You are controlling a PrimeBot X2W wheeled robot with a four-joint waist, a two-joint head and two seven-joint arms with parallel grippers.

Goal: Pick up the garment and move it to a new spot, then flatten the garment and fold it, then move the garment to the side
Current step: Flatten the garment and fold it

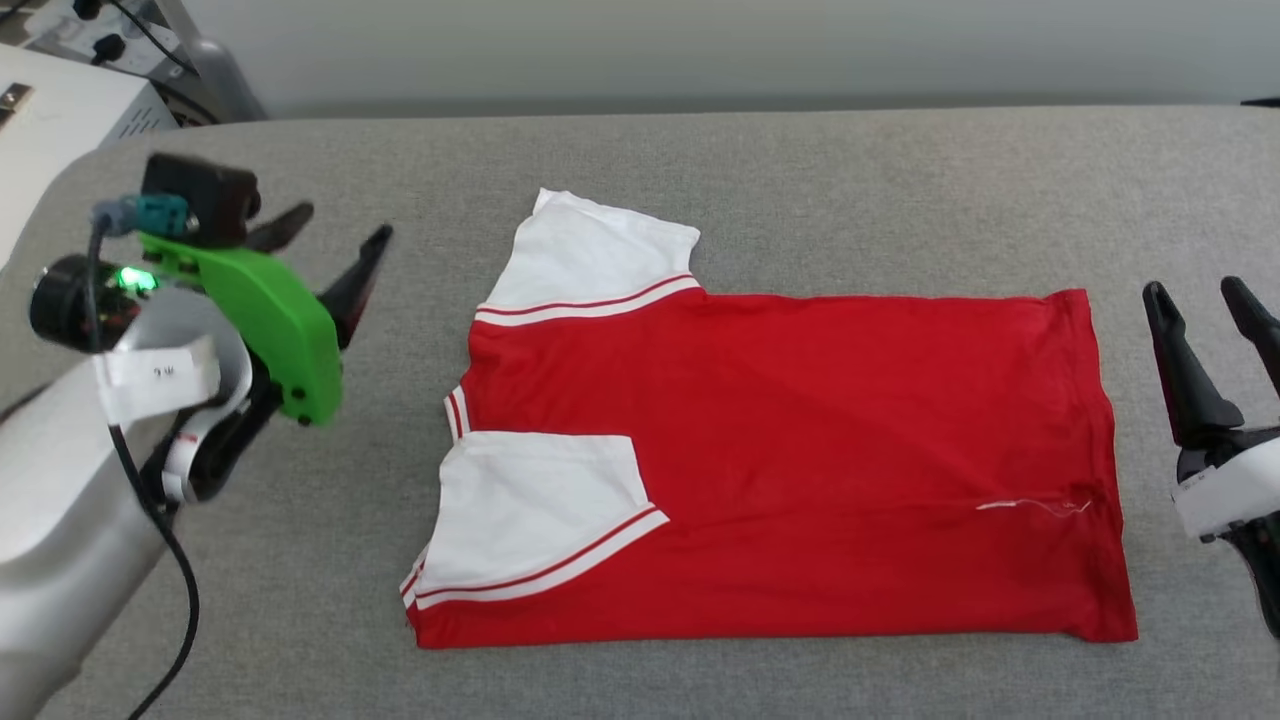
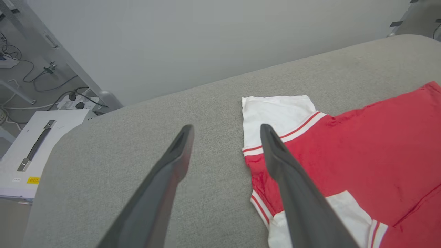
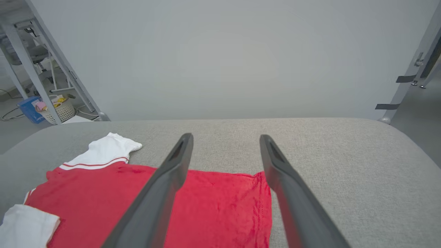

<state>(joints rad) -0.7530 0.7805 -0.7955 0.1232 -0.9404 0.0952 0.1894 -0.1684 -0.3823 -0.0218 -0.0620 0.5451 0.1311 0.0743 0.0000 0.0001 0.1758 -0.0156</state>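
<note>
In the head view the garment (image 1: 800,450) lies half-folded in the middle of the grey padded surface (image 1: 800,170), collar end toward the left gripper (image 1: 345,222) and hem toward the right gripper (image 1: 1193,290). Both grippers stand spread, empty and clear of the cloth. The far sleeve (image 1: 590,250) pokes out past the fold line, so a further fold would likely leave it sticking out. In the left wrist view the left gripper (image 2: 226,128) hangs with parted fingers beside the collar edge of the garment (image 2: 361,148); pinching only the top layer there would likely drag the near sleeve open. In the right wrist view the right gripper (image 3: 225,137) gapes above the hem of the garment (image 3: 213,206), where a shallow grab could separate the layers and skew the fold.
</note>
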